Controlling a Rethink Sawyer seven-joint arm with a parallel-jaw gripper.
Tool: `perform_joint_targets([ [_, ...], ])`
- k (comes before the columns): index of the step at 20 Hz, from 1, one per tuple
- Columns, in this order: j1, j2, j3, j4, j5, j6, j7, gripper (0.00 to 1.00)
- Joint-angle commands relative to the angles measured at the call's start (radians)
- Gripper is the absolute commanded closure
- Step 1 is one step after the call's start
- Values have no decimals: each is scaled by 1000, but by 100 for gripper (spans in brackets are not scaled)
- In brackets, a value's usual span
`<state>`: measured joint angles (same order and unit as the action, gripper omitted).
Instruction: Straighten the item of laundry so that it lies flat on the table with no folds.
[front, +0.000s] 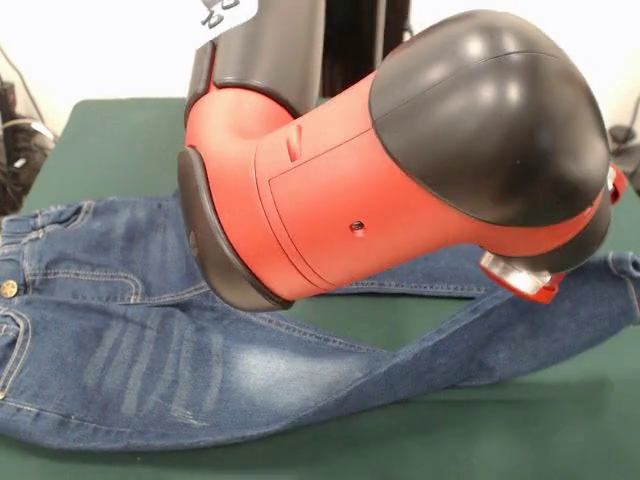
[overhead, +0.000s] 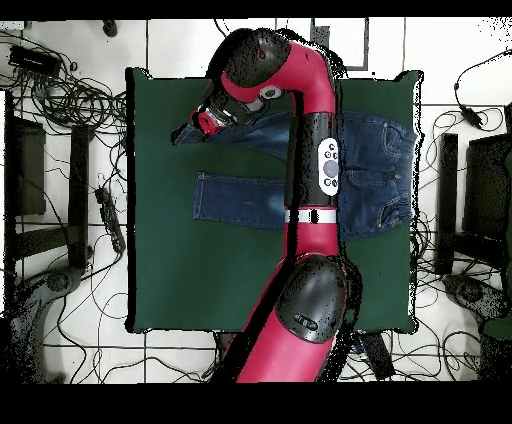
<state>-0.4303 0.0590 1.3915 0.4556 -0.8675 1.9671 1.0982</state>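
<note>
Currently the jeans (overhead: 300, 170) lie on the green table (overhead: 200, 270), in the half of the tabletop away from the robot's base as seen from overhead. In that view the waist sits at the table's right edge, and the two legs run leftward across the cloth. One leg (overhead: 245, 200) lies straight and flat, ending in the left part of the table. The other leg angles away from it toward the far edge, so the legs form a narrow V with green table showing between them.

From the front, the waistband with its brass button (front: 9, 289) is at the left side. The near leg (front: 250, 385) shows faded whitish streaks on the thigh and bends upward to the right, where its cuff (front: 625, 270) is held up off the table near the table's right edge.

The red and black arm (front: 400, 170) reaches across the jeans and fills most of the front view. Its wrist end hangs over the end of the angled leg. The gripper (overhead: 205, 122) appears overhead only as a small red and pale tip at the fabric. The jaws are closed, holding cloth.
</note>
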Motion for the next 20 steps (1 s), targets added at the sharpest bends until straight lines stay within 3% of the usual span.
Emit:
perform_joint_targets([
  [1,-30,-113,-210,189,98,-259,448,100],
  [6,-2,-105,-237,142,115,-277,429,100],
  [14,63,-50,-207,-32,75,-263,362,100],
  [17,85,-17,-161,-102,41,-193,328,100],
  [20,99,12,-120,-153,-19,-225,302,100],
])
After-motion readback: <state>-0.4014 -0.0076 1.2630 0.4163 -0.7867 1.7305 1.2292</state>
